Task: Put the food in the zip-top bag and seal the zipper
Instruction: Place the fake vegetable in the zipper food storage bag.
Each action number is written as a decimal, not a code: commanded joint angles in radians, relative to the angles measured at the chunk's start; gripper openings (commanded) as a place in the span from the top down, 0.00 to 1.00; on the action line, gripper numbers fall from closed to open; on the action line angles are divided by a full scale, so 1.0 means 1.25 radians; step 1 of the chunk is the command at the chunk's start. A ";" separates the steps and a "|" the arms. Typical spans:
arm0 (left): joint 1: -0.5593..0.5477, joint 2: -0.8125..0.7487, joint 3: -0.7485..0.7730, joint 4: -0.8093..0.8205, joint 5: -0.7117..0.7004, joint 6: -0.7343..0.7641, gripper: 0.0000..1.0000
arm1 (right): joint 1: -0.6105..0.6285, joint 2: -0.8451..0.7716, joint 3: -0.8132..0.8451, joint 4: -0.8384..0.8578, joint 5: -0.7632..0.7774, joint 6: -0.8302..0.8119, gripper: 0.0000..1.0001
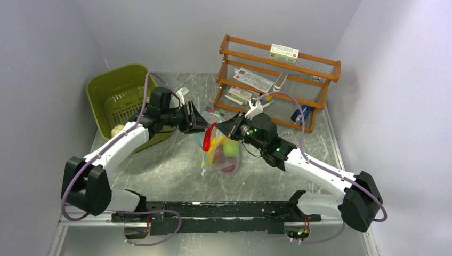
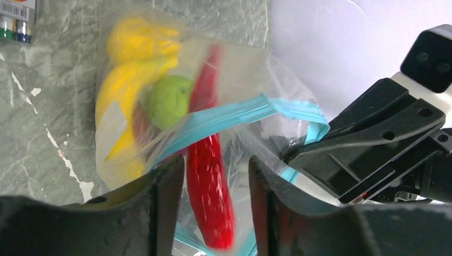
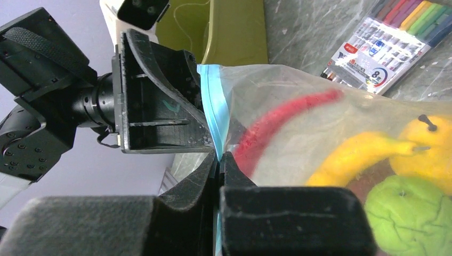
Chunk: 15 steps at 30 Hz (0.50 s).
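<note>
The clear zip-top bag (image 1: 221, 154) hangs in the middle, between my two grippers. My right gripper (image 3: 219, 157) is shut on its teal zipper strip (image 3: 213, 101) and holds the mouth up. My left gripper (image 2: 217, 176) is open at the mouth. The red chili (image 2: 210, 186) stands between its fingers, touching the left one, with a gap to the right one. The chili's lower part is inside the bag (image 3: 282, 120). A yellow banana (image 3: 357, 152), a yellow round piece (image 3: 432, 144) and a green piece (image 3: 410, 213) lie inside the bag.
An olive-green tub (image 1: 120, 98) stands at the back left. A wooden rack (image 1: 277, 80) with small items stands at the back right. A pack of coloured markers (image 3: 392, 42) lies on the table behind the bag.
</note>
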 commanded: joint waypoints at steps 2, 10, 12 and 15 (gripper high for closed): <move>-0.007 -0.023 0.021 0.028 -0.034 -0.008 0.46 | 0.001 -0.015 -0.005 0.022 0.006 0.003 1.00; -0.007 -0.077 0.033 0.017 -0.067 0.012 0.42 | 0.001 -0.039 -0.010 -0.001 0.037 -0.012 1.00; -0.007 -0.091 0.041 0.005 -0.084 0.028 0.42 | 0.001 -0.041 -0.008 -0.006 0.039 -0.015 1.00; -0.007 -0.117 0.051 -0.002 -0.112 0.048 0.42 | 0.001 -0.047 -0.005 -0.017 0.040 -0.022 1.00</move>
